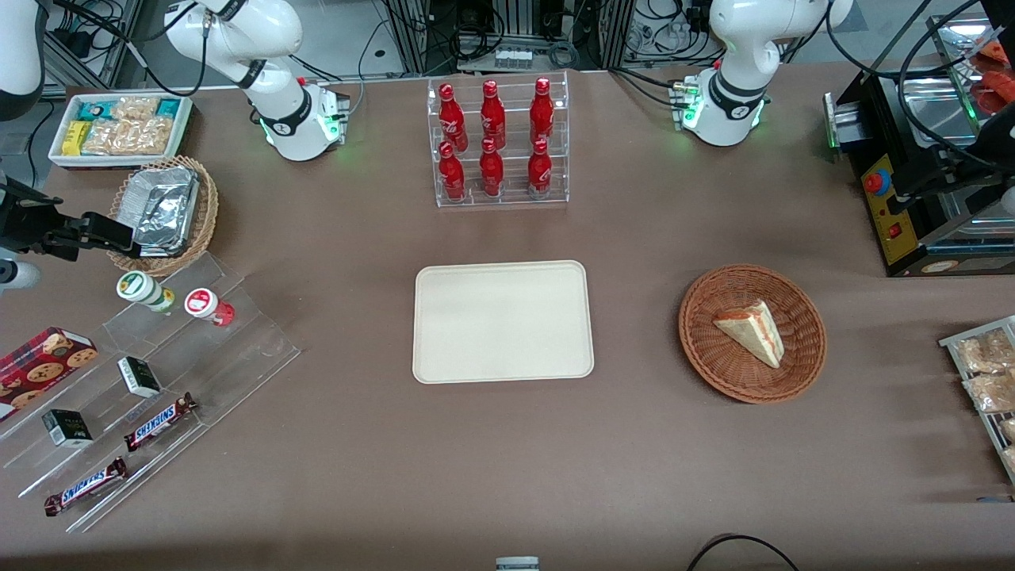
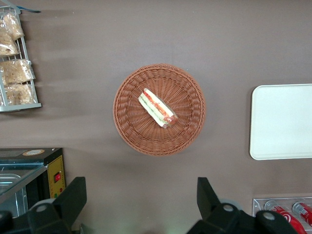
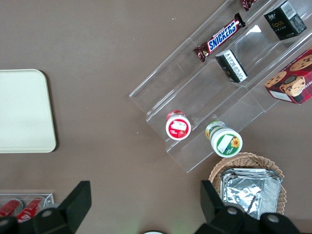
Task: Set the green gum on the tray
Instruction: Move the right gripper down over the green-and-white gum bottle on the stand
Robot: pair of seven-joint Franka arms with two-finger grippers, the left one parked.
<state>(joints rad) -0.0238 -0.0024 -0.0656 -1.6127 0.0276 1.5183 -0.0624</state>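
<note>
The green gum (image 1: pixel 145 290) is a small bottle with a white-and-green lid, standing on the top step of a clear acrylic stand (image 1: pixel 238 337), beside a red-lidded bottle (image 1: pixel 208 305). It also shows in the right wrist view (image 3: pixel 224 139). The tray (image 1: pixel 502 321) is cream, flat and bare, in the middle of the table, and shows in the right wrist view (image 3: pixel 24 111) too. My gripper (image 1: pixel 123 238) hangs above the table at the working arm's end, a little farther from the front camera than the gum. It is open and empty (image 3: pixel 145 200), not touching the gum.
A wicker basket with foil containers (image 1: pixel 162 210) sits right beside the gripper. The stand also holds Snickers bars (image 1: pixel 158 420), small black boxes (image 1: pixel 139 377) and a cookie box (image 1: pixel 44 361). A white snack bin (image 1: pixel 119 131), a cola rack (image 1: pixel 498 143) and a sandwich basket (image 1: pixel 752 333) stand on the table.
</note>
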